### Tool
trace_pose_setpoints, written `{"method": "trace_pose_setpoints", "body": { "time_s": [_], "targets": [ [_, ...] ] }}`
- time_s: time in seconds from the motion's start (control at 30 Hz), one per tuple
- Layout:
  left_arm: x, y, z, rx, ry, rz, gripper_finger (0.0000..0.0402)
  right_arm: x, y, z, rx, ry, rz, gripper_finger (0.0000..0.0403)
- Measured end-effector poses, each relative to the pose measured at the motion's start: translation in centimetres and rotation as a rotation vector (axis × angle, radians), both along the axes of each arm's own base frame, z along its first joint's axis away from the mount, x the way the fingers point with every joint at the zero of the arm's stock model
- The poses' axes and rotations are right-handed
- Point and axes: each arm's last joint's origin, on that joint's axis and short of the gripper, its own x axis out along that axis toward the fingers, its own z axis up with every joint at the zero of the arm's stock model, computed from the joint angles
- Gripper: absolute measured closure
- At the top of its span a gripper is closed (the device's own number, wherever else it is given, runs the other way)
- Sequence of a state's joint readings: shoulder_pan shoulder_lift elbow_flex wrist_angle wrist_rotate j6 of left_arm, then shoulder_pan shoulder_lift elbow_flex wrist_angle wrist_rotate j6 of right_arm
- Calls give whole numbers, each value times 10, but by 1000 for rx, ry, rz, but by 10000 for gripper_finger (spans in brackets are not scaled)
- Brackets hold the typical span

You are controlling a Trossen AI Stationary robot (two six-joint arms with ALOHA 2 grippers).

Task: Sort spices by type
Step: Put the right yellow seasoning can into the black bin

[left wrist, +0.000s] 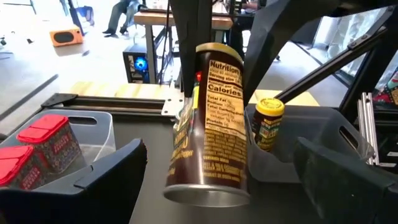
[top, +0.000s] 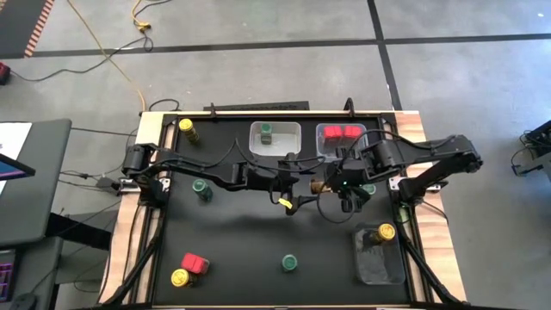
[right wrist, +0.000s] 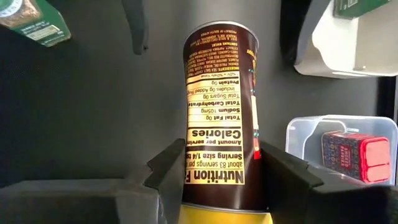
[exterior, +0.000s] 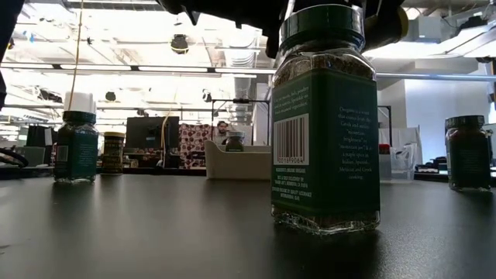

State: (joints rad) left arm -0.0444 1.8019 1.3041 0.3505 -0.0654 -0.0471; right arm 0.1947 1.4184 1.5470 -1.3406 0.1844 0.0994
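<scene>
You have the right gripper (right wrist: 217, 180) clenched on a yellow-lidded jar (right wrist: 219, 106), held clear of the counter (top: 250, 250) near its middle, just in front of the bin of red boxy spices (top: 342, 133). The left gripper (left wrist: 217, 180) stands released, its fingers spread on either side of the jar's base without touching it — this reads as a handover between the arms. The main hazard is timing: if the right gripper lets go before the left has closed, the jar will drop and may roll. The jar also hangs tilted, so an off-centre grasp by the left fingers could twist it loose. Note the bin holding one yellow-lidded jar (top: 385, 232), nearer the front edge than the red bin; the likely destination. A green-lidded jar (top: 289, 262) stands loose nearby — keep any swing clear of it.
</scene>
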Motion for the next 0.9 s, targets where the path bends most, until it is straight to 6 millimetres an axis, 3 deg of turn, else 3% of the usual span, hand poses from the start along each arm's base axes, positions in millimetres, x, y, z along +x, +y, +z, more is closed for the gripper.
{"method": "trace_pose_setpoints", "body": {
  "time_s": [0.63, 0.9],
  "targets": [
    [0, 0, -2, -28, 23, -3, 18, 2, 1, 10, 22, -124, 5, 207],
    [0, 0, -2, -28, 24, -3, 75, 2, 1, 10, 18, -125, 3, 207]
  ]
}}
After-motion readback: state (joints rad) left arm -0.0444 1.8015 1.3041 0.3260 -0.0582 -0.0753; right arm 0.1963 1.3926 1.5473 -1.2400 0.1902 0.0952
